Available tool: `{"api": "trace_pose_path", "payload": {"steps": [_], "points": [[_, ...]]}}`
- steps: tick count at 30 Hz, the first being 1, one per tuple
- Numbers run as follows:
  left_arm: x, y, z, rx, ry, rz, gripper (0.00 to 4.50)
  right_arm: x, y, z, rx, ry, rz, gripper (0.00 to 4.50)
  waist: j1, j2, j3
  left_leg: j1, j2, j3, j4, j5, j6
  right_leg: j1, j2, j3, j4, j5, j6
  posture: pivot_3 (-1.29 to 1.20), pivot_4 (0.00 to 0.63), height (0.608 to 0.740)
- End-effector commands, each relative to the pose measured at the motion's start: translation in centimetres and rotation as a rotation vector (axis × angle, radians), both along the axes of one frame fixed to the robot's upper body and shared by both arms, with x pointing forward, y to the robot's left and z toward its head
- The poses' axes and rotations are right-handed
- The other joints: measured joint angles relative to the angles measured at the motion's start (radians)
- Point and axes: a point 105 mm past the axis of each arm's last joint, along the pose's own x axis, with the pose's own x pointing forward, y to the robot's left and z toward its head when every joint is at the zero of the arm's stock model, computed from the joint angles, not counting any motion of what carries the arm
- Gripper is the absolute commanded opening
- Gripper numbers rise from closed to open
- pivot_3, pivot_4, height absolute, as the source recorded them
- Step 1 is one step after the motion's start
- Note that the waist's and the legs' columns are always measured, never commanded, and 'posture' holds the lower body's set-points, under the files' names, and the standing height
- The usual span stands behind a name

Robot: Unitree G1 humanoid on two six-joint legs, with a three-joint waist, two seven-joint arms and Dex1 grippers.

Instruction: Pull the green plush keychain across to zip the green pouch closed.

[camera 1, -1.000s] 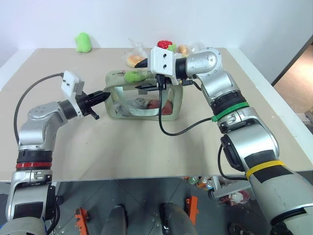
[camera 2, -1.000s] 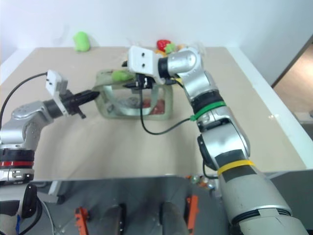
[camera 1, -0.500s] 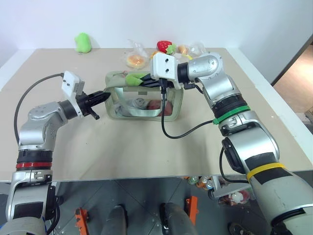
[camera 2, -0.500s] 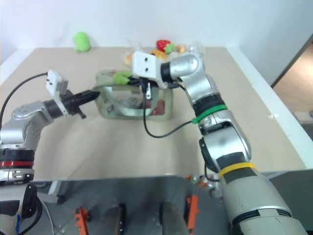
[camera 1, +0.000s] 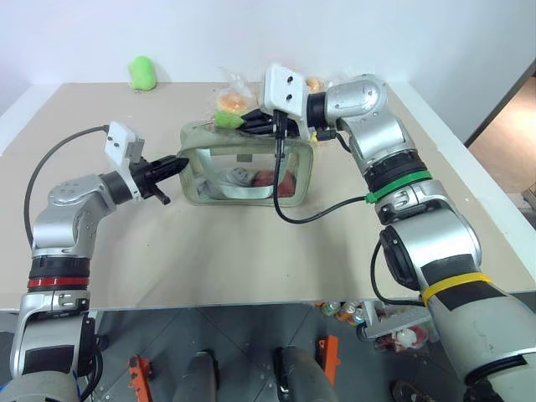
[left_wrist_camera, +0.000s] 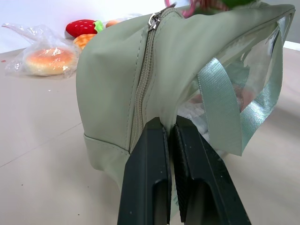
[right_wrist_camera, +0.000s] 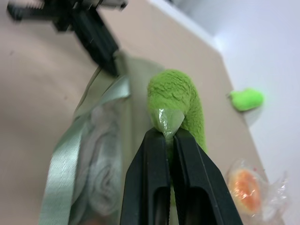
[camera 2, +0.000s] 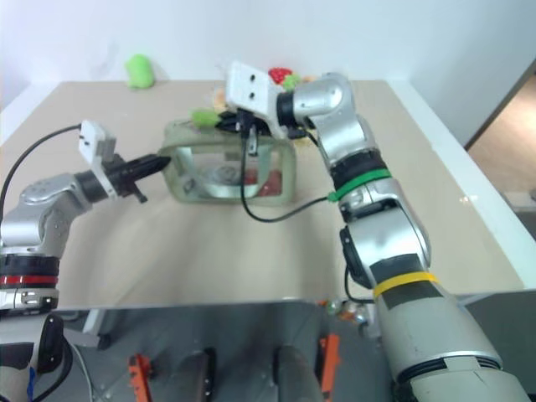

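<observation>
The green pouch [camera 1: 247, 172] stands mid-table, its clear window facing me and toys showing inside. My left gripper [camera 1: 180, 161] is shut on the pouch's left end; in the left wrist view its fingers [left_wrist_camera: 145, 154] pinch the fabric just below the zipper [left_wrist_camera: 140, 84]. The green plush keychain [camera 1: 226, 120] hangs over the pouch's top left corner on a pink clasp [left_wrist_camera: 192, 9]. My right gripper [camera 1: 244, 126] reaches in from the right and is shut on the keychain [right_wrist_camera: 180, 98]. In the right wrist view its fingertips [right_wrist_camera: 157, 138] clamp the plush and a small clear tag.
A larger green plush blob [camera 1: 142, 73] lies at the far left back. Clear bags of toy bread [camera 1: 230, 99] and a toy strawberry [camera 2: 280, 75] sit just behind the pouch. A black cable [camera 1: 289, 209] hangs from the right wrist across the pouch's front.
The right gripper's fingers have closed on the keychain, and the plush now sits a little higher over the pouch's top. The left gripper has kept its hold and place.
</observation>
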Motion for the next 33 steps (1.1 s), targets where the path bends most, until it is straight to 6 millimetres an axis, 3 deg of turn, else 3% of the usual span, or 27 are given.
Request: {"api": "trace_pose_path", "payload": {"steps": [1,7,11,16,21,25,28,33], "points": [[0.2,0.2,0.2,0.004,-0.006,0.004,0.0,-0.5,0.1,3.4,0.084,-0.065,0.011,0.07,0.0,0.0,0.0,0.0,0.0,0.0,0.0,0.0,0.0,0.0,0.0,0.0,0.0,0.0,0.0,0.0,0.15,0.74],[0.2,0.1,0.0,0.009,-0.002,0.0,0.0,-0.2,-0.6,3.3,0.063,-0.088,-0.013,0.07,0.0,0.0,0.0,0.0,0.0,0.0,0.0,0.0,0.0,0.0,0.0,0.0,0.0,0.0,0.0,0.0,0.15,0.74],[0.3,0.0,-0.1,0.008,0.001,-0.003,0.0,0.1,-2.5,3.0,-0.045,-0.194,-0.048,0.07,0.001,0.0,0.0,0.0,0.0,0.0,0.0,0.0,0.0,0.0,0.0,0.0,0.0,0.0,0.0,0.0,0.15,0.74],[0.4,-0.1,-0.2,0.009,0.005,-0.011,0.0,0.4,-4.8,4.7,-0.155,-0.383,-0.102,0.07,0.001,0.0,0.0,0.0,0.0,0.0,0.0,0.0,0.0,0.0,0.0,0.0,0.0,0.0,0.0,0.0,0.15,0.74],[0.5,-0.3,-0.2,0.005,0.007,-0.017,0.0,0.2,-5.8,6.9,-0.156,-0.465,-0.131,0.07,0.001,0.0,0.0,0.0,0.0,0.0,-0.001,0.0,0.0,-0.001,0.0,0.0,0.0,-0.001,-0.001,0.0,0.15,0.74],[0.6,-0.4,-0.3,0.001,0.008,-0.019,0.0,0.0,-6.8,7.5,-0.191,-0.51,-0.146,0.07,0.002,0.0,0.0,0.0,0.0,0.0,-0.001,0.0,0.0,0.0,0.0,0.0,0.0,-0.001,-0.001,0.0,0.15,0.74],[0.6,-0.5,-0.3,-0.001,0.008,-0.021,0.0,-0.2,-8.2,7.2,-0.248,-0.522,-0.146,0.07,0.004,0.0,0.0,0.0,-0.001,0.0,-0.001,0.0,0.0,0.0,-0.001,0.0,0.0,-0.001,0.0,0.0,0.15,0.74],[0.5,-0.4,-0.4,-0.003,0.012,-0.022,0.0,-0.3,-12.4,4.6,-0.439,-0.484,-0.183,0.07,0.004,0.0,0.0,0.0,-0.002,0.0,-0.001,0.0,0.0,0.0,-0.002,0.0,0.0,-0.002,0.001,0.0,0.15,0.74]]}}
